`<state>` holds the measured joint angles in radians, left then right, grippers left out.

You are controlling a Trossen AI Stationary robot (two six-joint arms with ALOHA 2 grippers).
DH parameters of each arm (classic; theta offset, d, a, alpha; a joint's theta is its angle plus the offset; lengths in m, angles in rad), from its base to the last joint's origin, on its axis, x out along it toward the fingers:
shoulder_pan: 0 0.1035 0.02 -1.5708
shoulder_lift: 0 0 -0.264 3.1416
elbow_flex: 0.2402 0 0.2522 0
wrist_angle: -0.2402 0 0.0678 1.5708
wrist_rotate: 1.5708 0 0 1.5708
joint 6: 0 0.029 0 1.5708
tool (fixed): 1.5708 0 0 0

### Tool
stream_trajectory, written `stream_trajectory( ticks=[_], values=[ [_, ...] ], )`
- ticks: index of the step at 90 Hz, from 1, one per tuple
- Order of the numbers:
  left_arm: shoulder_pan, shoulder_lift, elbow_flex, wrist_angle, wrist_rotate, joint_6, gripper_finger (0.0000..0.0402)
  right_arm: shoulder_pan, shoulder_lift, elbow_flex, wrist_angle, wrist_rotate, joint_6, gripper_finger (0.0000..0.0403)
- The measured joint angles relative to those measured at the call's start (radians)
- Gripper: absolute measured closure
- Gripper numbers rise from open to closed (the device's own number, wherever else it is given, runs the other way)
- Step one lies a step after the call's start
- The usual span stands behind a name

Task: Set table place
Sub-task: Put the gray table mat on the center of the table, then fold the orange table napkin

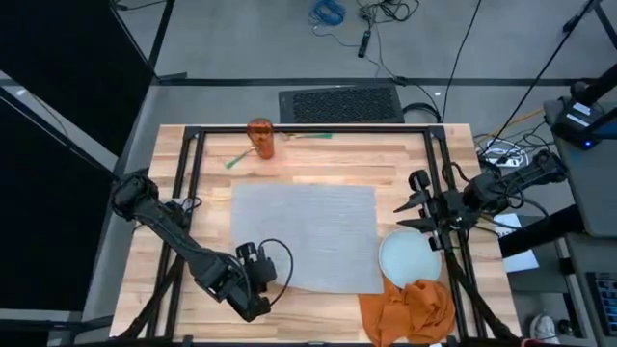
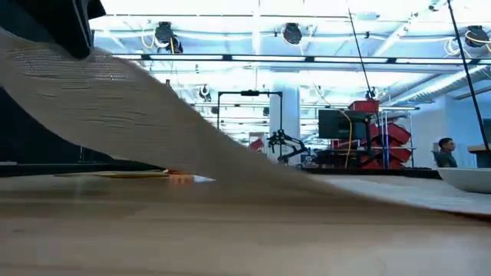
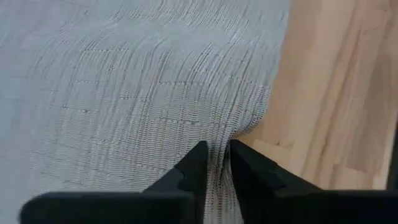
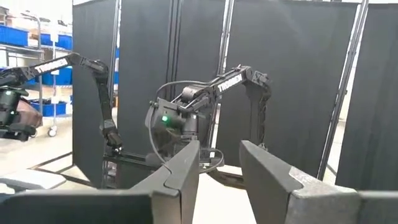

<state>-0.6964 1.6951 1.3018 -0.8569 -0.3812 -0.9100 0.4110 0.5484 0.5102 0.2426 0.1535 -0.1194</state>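
I see left gripper (image 3: pixel 214 163) pinched shut on placemat (image 1: pixel 307 234) corner, mat mid-table (image 1: pixel 318 164) with that corner lifted, lifted mat blocks part of low view, right gripper (image 1: pixel 421 206) parted above plate (image 1: pixel 409 258), napkin (image 1: pixel 409 306) cut off at edge, no readable writing

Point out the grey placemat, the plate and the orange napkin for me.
placemat (image 1: pixel 304 231), high view, its flat middle.
plate (image 1: pixel 410 257), high view, centre of its round face.
orange napkin (image 1: pixel 410 310), high view, middle of the crumpled cloth.
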Motion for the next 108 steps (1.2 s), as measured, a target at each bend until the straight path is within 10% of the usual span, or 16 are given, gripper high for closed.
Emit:
stream_trajectory(
  ticks=[56, 108],
  values=[
    [0.014, 0.0, 0.0, 0.018, -0.017, 0.089, 0.0269, 0.095, 0.064, 0.009, -0.481, -0.116, 0.614, 0.03],
    [0.146, 0.0, 0.001, -0.044, -0.066, 0.272, 0.0269, 0.31, 0.499, 0.343, -1.009, -0.313, 1.065, 0.03]
  ],
)
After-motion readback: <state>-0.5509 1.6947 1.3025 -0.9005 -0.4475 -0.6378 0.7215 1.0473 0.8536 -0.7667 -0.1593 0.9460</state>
